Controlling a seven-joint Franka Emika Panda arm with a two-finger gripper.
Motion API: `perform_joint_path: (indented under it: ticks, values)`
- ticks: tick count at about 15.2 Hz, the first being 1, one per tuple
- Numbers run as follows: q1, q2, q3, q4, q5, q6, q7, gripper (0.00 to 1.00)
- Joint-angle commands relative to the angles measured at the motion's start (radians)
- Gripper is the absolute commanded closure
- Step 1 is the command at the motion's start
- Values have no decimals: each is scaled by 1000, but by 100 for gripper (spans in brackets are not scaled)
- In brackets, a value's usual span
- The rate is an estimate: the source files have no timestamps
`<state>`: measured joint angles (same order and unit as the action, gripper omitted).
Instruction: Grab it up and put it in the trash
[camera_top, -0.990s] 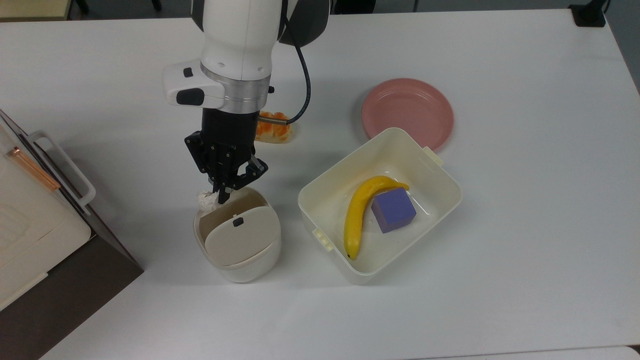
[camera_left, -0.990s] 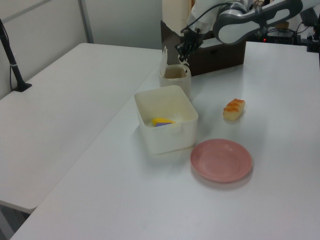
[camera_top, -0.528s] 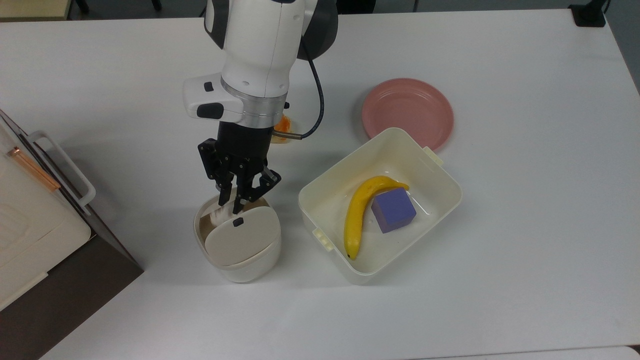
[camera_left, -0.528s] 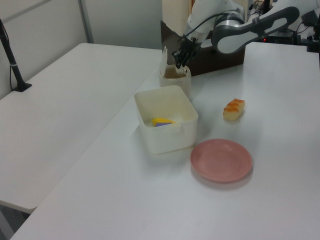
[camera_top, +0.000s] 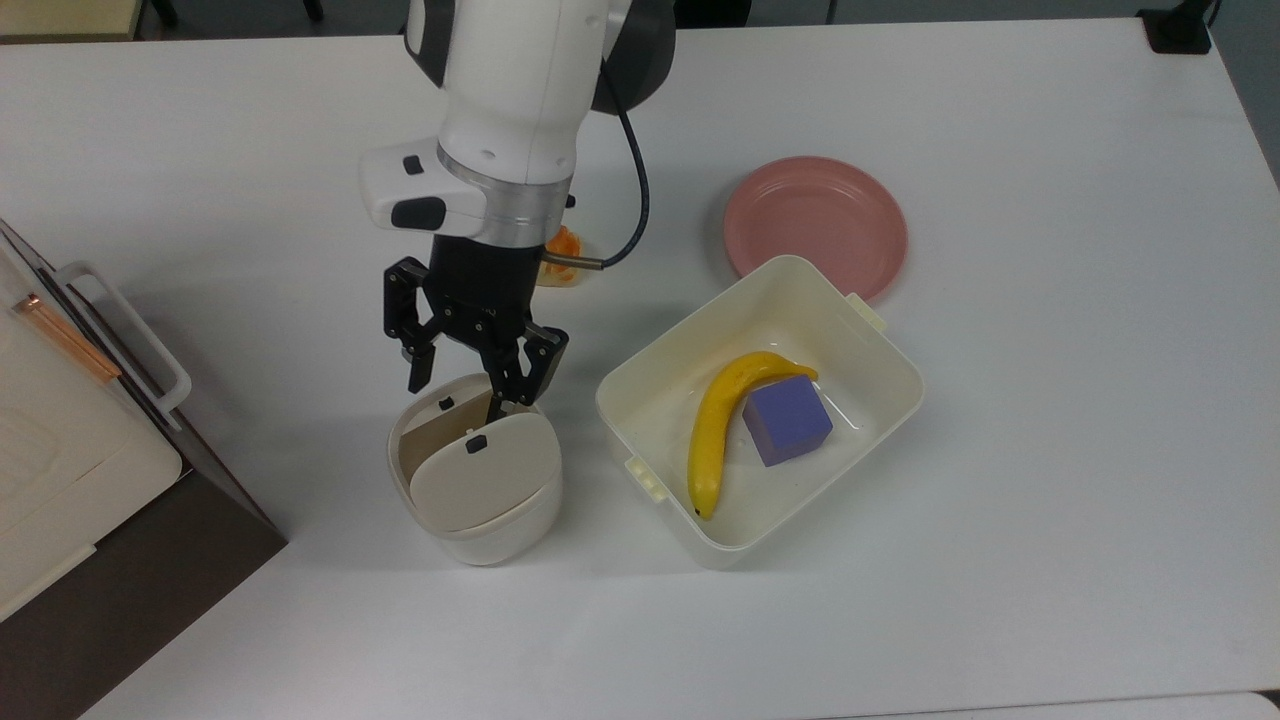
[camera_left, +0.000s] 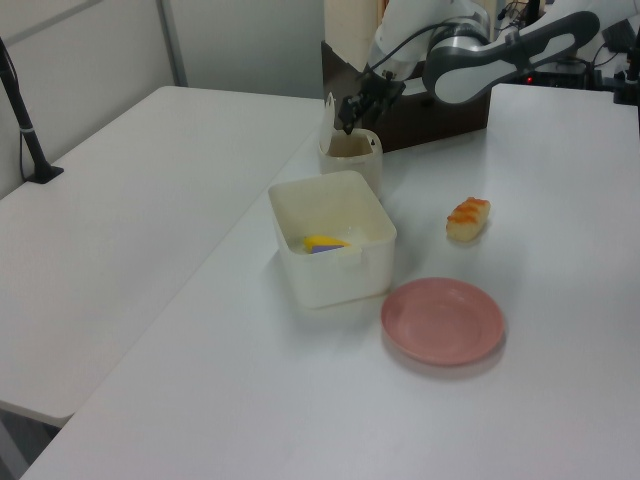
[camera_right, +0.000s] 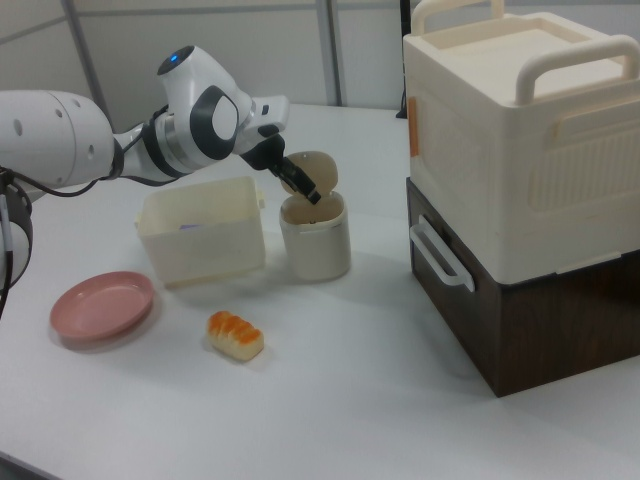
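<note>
One gripper (camera_top: 461, 388) hangs just above the open back half of one small round bin (camera_top: 474, 480), its two black fingers (camera_top: 418, 365) spread wide with nothing between them. In the left view the gripper (camera_left: 352, 113) sits over the bin (camera_left: 350, 158), and in the right view it (camera_right: 300, 182) is at the bin's (camera_right: 315, 235) raised lid.

The paper wad cannot be seen now. A few seconds ago it was pinched in the fingertips at the bin's rim; then it was being pushed under the flap with the fingers nearly closed. Since then the fingers have opened and lifted a little, and the brown opening where the wad went looks bare, so it appears to lie inside the bin.

On the one white table (camera_top: 1050, 500) stand one rectangular cream tub (camera_top: 880, 410) holding one banana (camera_top: 715, 430) and one purple block (camera_top: 787, 420), one pink plate (camera_top: 816, 225) just behind the tub, and one orange-glazed bread piece (camera_left: 468, 219), mostly hidden by the arm in the top view. One cream box with handles (camera_right: 520, 130) rests on a brown base (camera_right: 520, 310) near the bin. None of these has moved.
</note>
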<state>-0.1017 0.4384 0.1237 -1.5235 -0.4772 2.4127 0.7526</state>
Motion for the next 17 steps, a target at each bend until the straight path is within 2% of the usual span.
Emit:
perform_joint_path:
  ticks: [1,4,5,9,10,12,17]
  values:
    - [-9,-50,2,-17,55,-93,-175,28]
    - [-13,-87,2,-12,133,-240,-399,24]
    - [-22,-104,-1,5,197,-320,-530,23]
    - [-68,-141,-10,97,323,-504,-725,6]
    - [-82,-147,-13,111,353,-541,-760,1]
    - [-104,-161,-18,132,406,-587,-805,0]
    - [-121,-170,-42,206,419,-754,-822,0]
